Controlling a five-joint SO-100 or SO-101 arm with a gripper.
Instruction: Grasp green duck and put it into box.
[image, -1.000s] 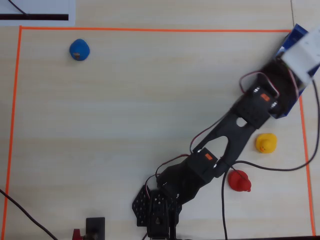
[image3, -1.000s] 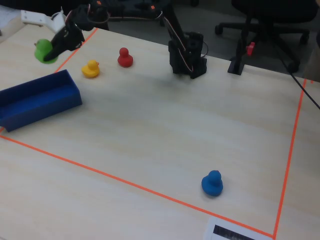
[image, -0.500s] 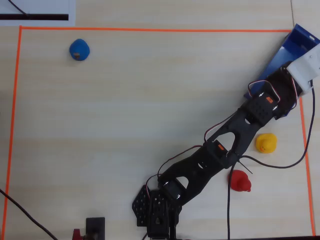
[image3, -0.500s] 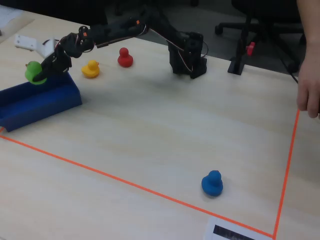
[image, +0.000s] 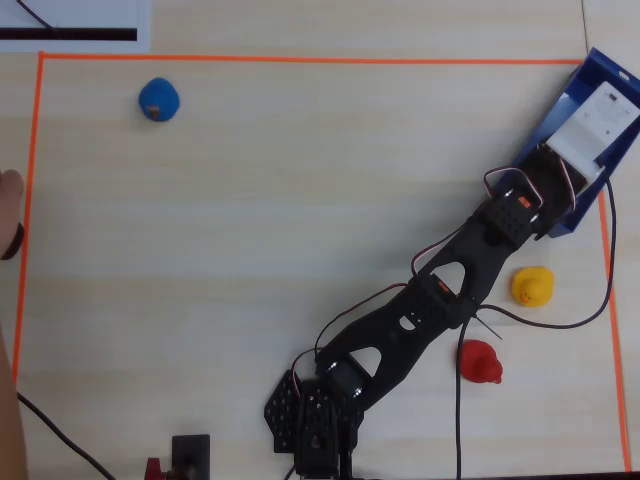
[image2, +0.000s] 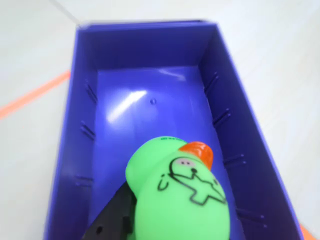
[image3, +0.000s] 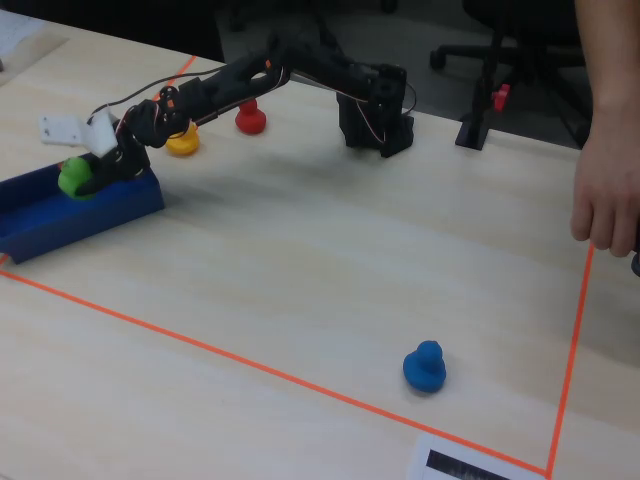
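Four ducks, one box, one arm on the desk (image3: 330, 250).
One green duck (image2: 177, 195) sits clamped in the hand (image3: 92, 172) over the box (image2: 150, 90); single yellow (image: 532, 286), red (image: 480, 361) and blue (image: 158, 99) ducks lie outside, blue toward 10 o'clock overhead.

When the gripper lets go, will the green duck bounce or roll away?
Probably not far. The green duck looks soft, rounded rubber, so it may wobble. It hangs over the box, whose walls should stop it. The gripper holds it low.
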